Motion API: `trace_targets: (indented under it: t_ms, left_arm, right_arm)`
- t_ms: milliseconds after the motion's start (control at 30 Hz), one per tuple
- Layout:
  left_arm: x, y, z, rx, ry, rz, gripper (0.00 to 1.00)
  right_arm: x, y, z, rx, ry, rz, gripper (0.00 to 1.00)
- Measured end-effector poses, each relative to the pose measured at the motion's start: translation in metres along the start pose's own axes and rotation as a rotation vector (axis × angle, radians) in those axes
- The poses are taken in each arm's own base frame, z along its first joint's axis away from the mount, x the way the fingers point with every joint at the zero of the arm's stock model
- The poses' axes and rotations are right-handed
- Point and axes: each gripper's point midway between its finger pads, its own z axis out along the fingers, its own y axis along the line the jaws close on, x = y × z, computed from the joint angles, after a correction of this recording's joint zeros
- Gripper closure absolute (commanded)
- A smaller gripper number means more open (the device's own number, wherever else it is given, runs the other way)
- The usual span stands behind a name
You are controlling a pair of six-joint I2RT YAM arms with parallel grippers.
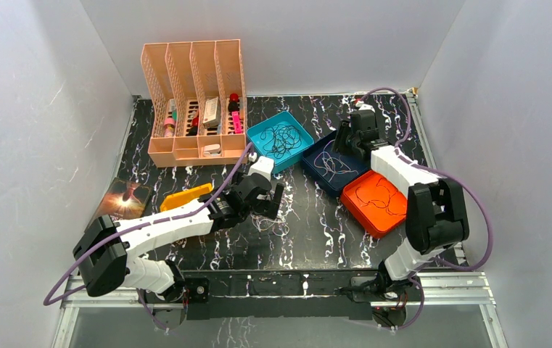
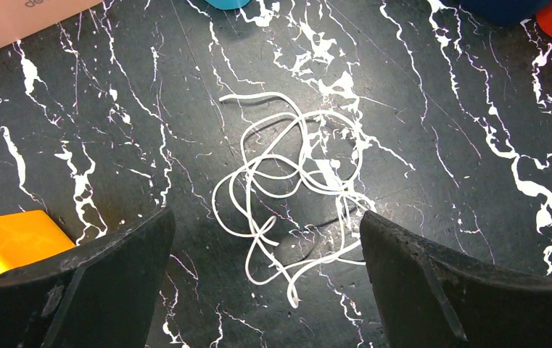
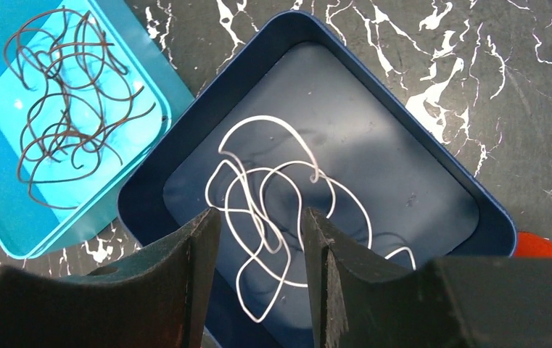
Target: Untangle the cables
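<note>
A black table top (image 1: pixel 309 239) veined with white marbling fills the scene, with two white-and-black robot arms reaching over it from the near edge. At the back left stands a peach plastic organiser rack (image 1: pixel 193 72) with four slots holding small items, set well away from the work. Three shallow square trays sit side by side at the centre right, apparently as sorting bins for separated strands. The teal plastic tray (image 1: pixel 258 125) holds a loose heap of thin dark cables (image 3: pixel 69 109). The navy blue tray (image 3: pixel 418 181) holds a single pale white cable (image 3: pixel 273 196) in open loops. The orange-red tray (image 1: pixel 392 217) holds a thin dark cable (image 1: pixel 374 194). The right gripper (image 3: pixel 260 217) hangs over the navy tray with its fingers slightly parted and nothing between them, so it looks placed for dropping off or straightening the white strand. The left gripper (image 2: pixel 265 217) hovers low over bare table in front of the teal tray. Its claw is spread wide and empty, one finger to each side of a small tangle of white cables (image 2: pixel 294 181). That tangle lies flat on the table, its curly loops crossing one another, and is probably the next thing to grasp and pull apart. Against the marbling the white strands are hard to tell from the veins. A flat yellow plastic piece (image 2: pixel 11 239) lies just left of that claw, and a small picture card (image 1: pixel 122 199) lies at the far left.
</note>
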Motion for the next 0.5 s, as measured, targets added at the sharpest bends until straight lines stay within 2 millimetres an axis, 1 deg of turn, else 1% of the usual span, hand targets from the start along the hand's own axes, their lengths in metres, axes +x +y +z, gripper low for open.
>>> trace_targets:
  t_ms: [133,267,500]
  left_arm:
    - [0.000,0.000,0.000,0.000,0.000,-0.001,0.02]
    - [-0.001,0.000,-0.001,0.002,-0.003,-0.006,0.02]
    - [-0.005,0.000,-0.005,0.007,-0.018,-0.018,0.02]
  right_arm:
    - [0.001,-0.006,0.011,0.020,0.014,0.012,0.46]
    - [-0.003,-0.012,0.022,0.052,0.015,0.013,0.47]
    - [0.001,-0.029,0.042,0.109,0.038,-0.005,0.60]
